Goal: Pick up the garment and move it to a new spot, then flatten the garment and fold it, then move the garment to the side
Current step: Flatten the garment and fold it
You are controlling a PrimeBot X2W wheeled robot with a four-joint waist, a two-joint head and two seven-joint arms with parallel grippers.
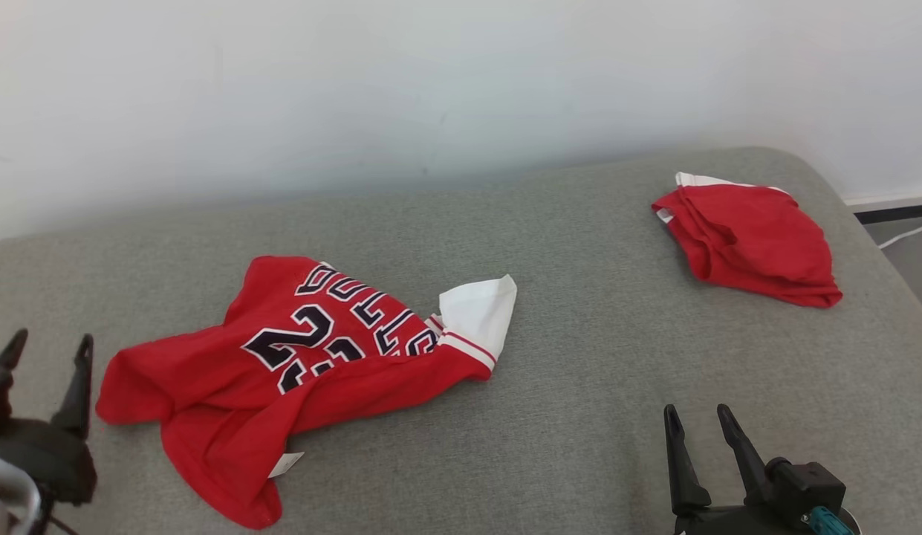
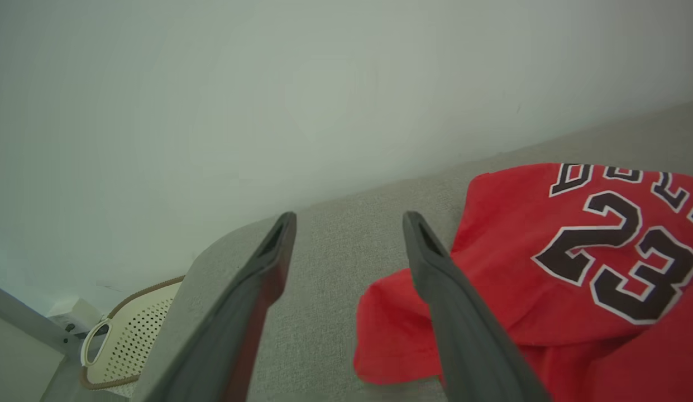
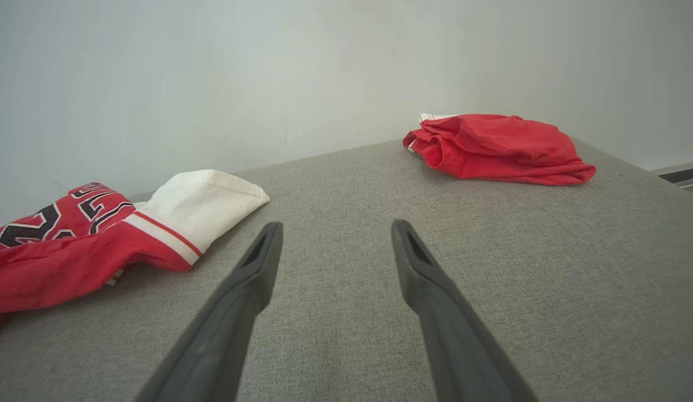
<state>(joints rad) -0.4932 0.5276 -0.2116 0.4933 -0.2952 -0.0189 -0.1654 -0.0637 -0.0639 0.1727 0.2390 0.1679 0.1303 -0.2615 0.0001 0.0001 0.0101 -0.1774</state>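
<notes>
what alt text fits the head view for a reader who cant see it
A crumpled red jersey with dark lettering lies on a grey padded surface, with a second red garment bunched at the far right. The left claw and right claw sit open at the bottom corners, holding nothing.

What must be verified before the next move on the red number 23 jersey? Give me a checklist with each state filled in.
1. Left gripper open, nothing between its fingers: ok.
2. Right gripper open and empty: ok.
3. Red jersey with black number 23 lies on the grey fabric surface, held by neither gripper: ok.
4. Jersey flattened: not ok; it is rumpled, with the white sleeve turned up.
5. Second red bundled garment apart from the jersey: ok.
6. Folds under the jersey: cannot tell.
</notes>
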